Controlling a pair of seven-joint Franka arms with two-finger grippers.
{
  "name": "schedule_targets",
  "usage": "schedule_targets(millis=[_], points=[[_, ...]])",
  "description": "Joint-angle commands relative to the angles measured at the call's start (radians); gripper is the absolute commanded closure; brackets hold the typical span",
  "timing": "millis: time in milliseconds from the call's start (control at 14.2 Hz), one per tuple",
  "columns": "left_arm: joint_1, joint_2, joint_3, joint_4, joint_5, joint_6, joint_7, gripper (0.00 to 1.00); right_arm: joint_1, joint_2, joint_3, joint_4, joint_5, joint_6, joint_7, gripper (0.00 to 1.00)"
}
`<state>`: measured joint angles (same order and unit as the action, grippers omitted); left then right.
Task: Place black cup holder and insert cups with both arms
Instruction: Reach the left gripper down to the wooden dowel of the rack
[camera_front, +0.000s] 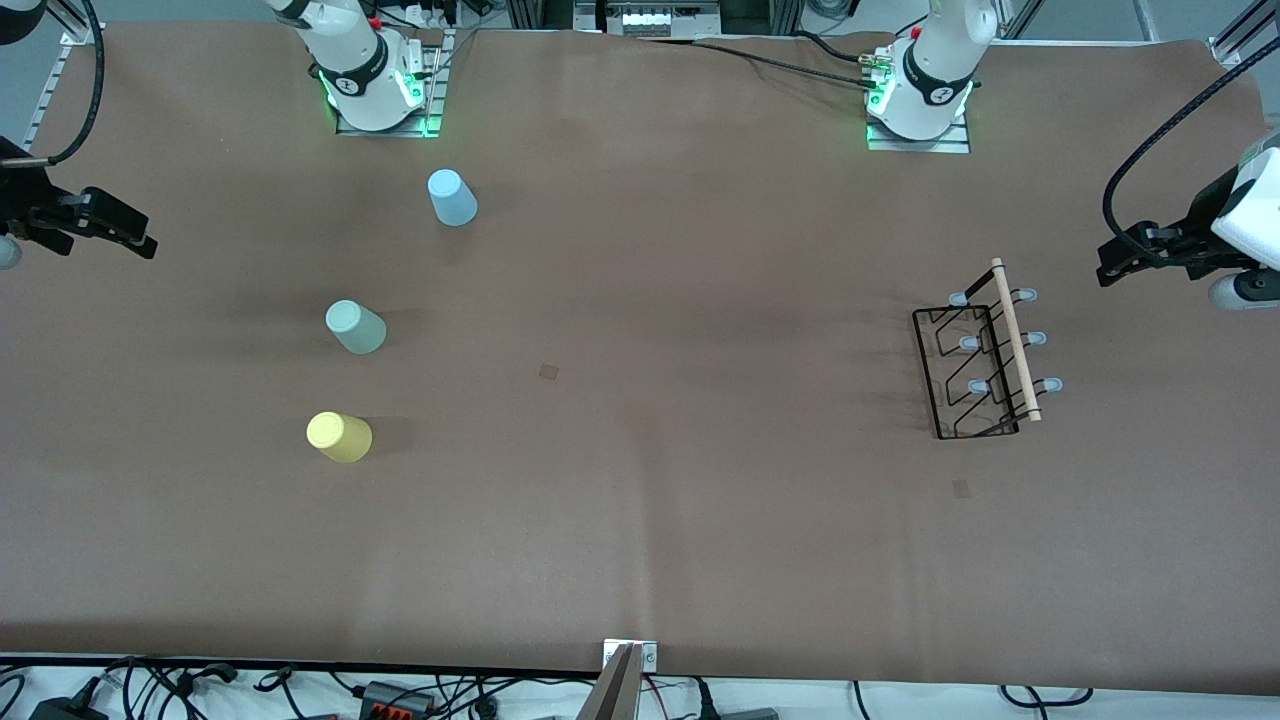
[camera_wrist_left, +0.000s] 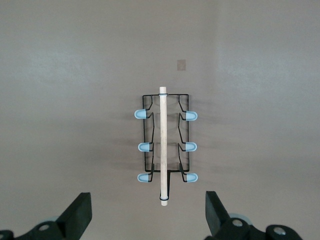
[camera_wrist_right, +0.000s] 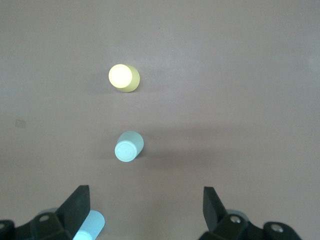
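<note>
The black cup holder (camera_front: 985, 350) lies on the brown table toward the left arm's end, its wooden rod on top and its grey-blue capped prongs sticking out both sides. My left gripper (camera_front: 1108, 268) hovers open and empty beside it; the left wrist view shows the holder (camera_wrist_left: 163, 145) ahead of the open left gripper (camera_wrist_left: 148, 214). Three cups stand narrow end up toward the right arm's end: light blue (camera_front: 452, 197), mint green (camera_front: 355, 326), and yellow (camera_front: 339, 437) nearest the front camera. My right gripper (camera_front: 135, 238) hangs open and empty, apart from them. The right wrist view shows the yellow cup (camera_wrist_right: 124, 77), mint cup (camera_wrist_right: 128, 146) and blue cup (camera_wrist_right: 90, 225).
The arm bases (camera_front: 370, 85) (camera_front: 920, 95) stand along the table edge farthest from the front camera. Two small dark square marks (camera_front: 548, 371) (camera_front: 961, 488) lie flat on the brown cover. Cables and a clamp (camera_front: 628, 675) line the edge nearest the camera.
</note>
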<state>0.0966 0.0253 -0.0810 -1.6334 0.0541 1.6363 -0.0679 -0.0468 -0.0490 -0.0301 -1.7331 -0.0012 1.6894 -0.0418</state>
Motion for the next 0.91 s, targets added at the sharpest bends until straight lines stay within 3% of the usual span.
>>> schedule_targets(millis=[0,842], points=[[0.008,0.008,0.001,0.02,-0.025,-0.01,0.013,0.0,-0.005,-0.035,0.007,-0.032,-0.01,0.001,-0.012,0.0],[0.015,0.053,0.003,0.007,-0.026,-0.016,0.02,0.0,-0.004,-0.031,0.007,-0.031,-0.011,0.009,-0.013,0.0]])
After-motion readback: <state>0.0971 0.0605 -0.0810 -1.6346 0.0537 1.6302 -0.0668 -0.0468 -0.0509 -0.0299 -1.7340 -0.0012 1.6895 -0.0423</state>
